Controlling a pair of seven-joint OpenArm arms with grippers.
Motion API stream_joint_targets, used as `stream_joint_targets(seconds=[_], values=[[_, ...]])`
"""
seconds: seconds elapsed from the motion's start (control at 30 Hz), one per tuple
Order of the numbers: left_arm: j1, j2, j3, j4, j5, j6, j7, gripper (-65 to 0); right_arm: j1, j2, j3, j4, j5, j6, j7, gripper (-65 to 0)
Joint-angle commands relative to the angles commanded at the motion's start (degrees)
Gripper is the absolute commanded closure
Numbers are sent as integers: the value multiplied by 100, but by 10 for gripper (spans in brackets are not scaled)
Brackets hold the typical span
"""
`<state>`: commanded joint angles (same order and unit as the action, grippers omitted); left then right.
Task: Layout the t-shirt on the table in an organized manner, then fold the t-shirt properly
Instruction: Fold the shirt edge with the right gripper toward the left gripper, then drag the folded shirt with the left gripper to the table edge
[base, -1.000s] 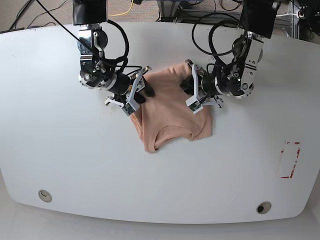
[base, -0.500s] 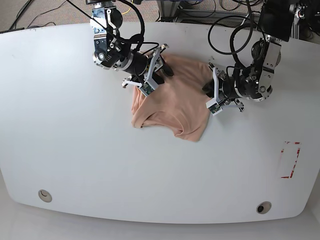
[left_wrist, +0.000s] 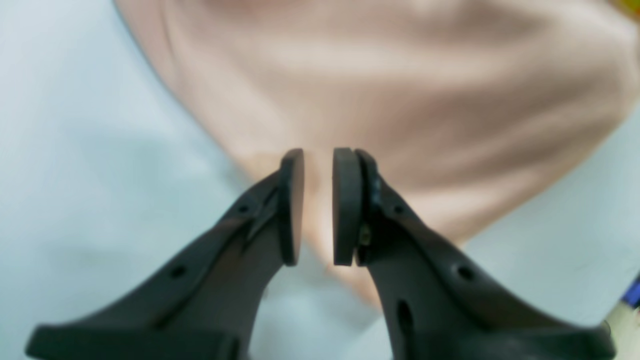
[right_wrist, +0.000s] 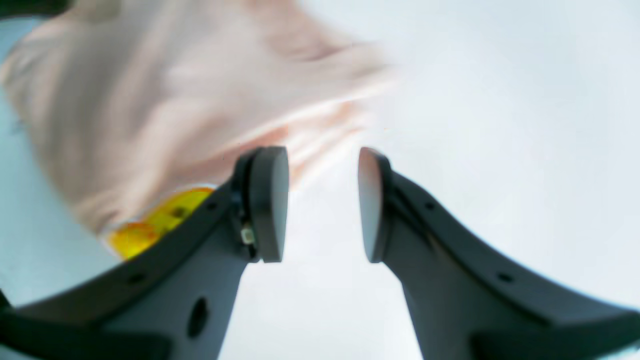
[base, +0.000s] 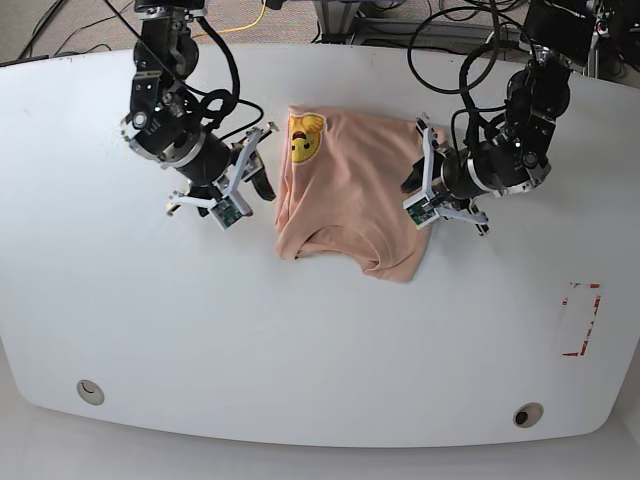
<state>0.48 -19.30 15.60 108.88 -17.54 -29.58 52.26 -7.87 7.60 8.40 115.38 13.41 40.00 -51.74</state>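
Observation:
The peach t-shirt (base: 350, 190) lies bunched and wrinkled at the back middle of the white table (base: 320, 340), its yellow smiley print (base: 304, 137) facing up at its far left corner. My left gripper (base: 414, 178) sits at the shirt's right edge. In the left wrist view its pads (left_wrist: 292, 205) stand almost together with the blurred t-shirt (left_wrist: 380, 75) running between them. My right gripper (base: 262, 183) hangs just left of the shirt, apart from it. In the right wrist view it (right_wrist: 323, 152) is open and holds nothing, with the t-shirt (right_wrist: 150, 100) and print (right_wrist: 150, 225) behind its left finger.
A red-outlined rectangle (base: 580, 320) marks the table's right side. Two small round holes (base: 90, 391) (base: 527, 415) sit near the front edge. Cables and equipment (base: 360, 20) crowd the space behind the table's back edge.
My right gripper has let go of the shirt and moved left and forward. The shirt's left part has flipped, so the smiley print now shows. The left gripper stays at the right edge.

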Motion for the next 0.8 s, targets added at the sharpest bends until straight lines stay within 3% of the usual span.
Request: stream_joint_targets(seconds=[0.03,0.3,0.47,0.57,0.8], values=[[26,167,-35,88,202,264,-53,-86,9,132,123,9,0,0,0,-216],[202,1301,-44,35,1609,1204,-1486,-93,105,545,853,0,9,0,0,-216],[281,2004,158,-536,2356,1802,-2470,-203,141,730,1073,-9,9,0,0,-216],[255,2136,492,-1037,2558,2101,-2716,-226,114,747,1134,-9,9,0,0,-216],[70,2154,1002,-2180,2558,2637,-3182,-136,88,703,1248,-18,9,0,0,-216]])
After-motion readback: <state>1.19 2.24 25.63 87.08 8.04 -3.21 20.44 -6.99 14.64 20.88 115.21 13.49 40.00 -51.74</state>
